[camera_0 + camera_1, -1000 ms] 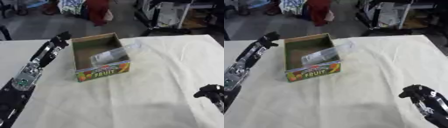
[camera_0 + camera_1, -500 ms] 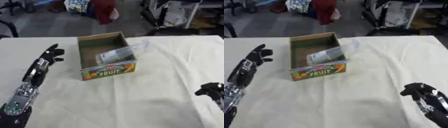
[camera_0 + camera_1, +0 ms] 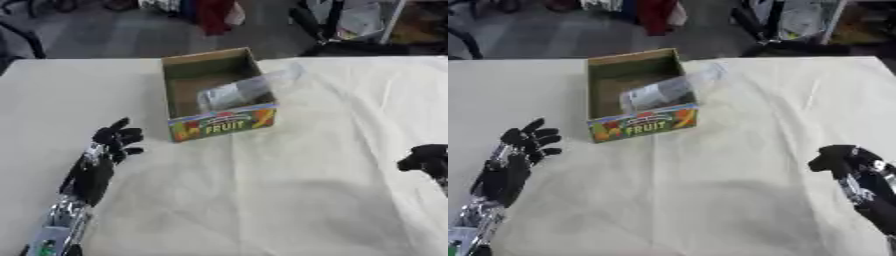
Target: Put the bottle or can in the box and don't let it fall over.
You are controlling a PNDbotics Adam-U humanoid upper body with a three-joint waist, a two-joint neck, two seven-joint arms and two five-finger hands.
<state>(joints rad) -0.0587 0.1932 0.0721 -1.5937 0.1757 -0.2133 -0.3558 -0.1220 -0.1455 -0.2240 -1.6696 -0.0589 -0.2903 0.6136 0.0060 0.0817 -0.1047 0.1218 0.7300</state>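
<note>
Lying tilted in the box [image 3: 220, 120]: a clear plastic bottle [image 3: 245, 90], its lower end down inside, its upper end leaning out over the right wall, well apart from both hands. Box open-topped, cardboard, printed "FRUIT" on the near side, standing toward the far middle of the cream-covered tabletop [image 3: 289, 190]; nothing else seen inside besides the bottle. Left hand [image 3: 525, 142] low on the left, near the box's front left corner but not touching it, fingers [image 3: 540, 134] spread and relaxed, pointing away, holding nothing. Right hand [image 3: 843, 157] at the right edge, apart from box and bottle, fingers curled in, holding nothing. Cloth lightly creased across the right half.
</note>
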